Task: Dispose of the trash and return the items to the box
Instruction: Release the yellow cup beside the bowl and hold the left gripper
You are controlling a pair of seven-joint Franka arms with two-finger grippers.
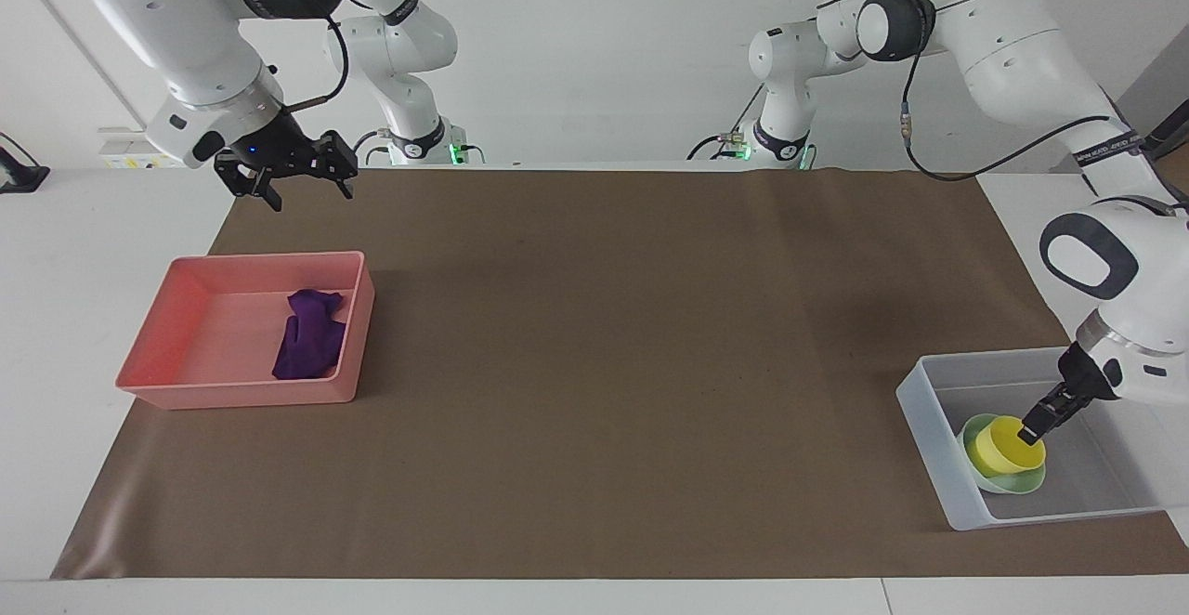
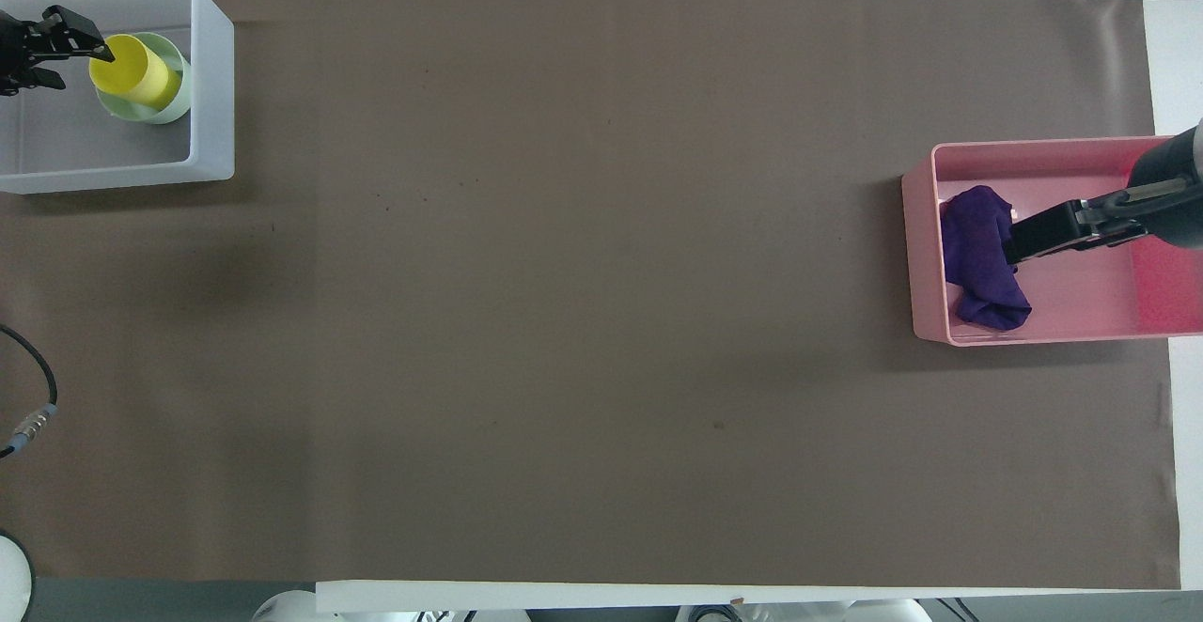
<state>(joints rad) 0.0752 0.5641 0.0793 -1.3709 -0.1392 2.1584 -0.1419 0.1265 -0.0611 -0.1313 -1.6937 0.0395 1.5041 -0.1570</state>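
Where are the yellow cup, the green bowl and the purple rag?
yellow cup [image 1: 1001, 443]: facing view, on its inside.
green bowl [image 1: 1014, 484]: facing view, on its rim below the cup.
purple rag [image 1: 307, 350]: facing view, on its middle folds.

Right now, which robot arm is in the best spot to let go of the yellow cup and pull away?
The left arm. The left gripper is at the yellow cup, which sits in the green bowl inside the grey box. The right gripper waits above the pink tray.
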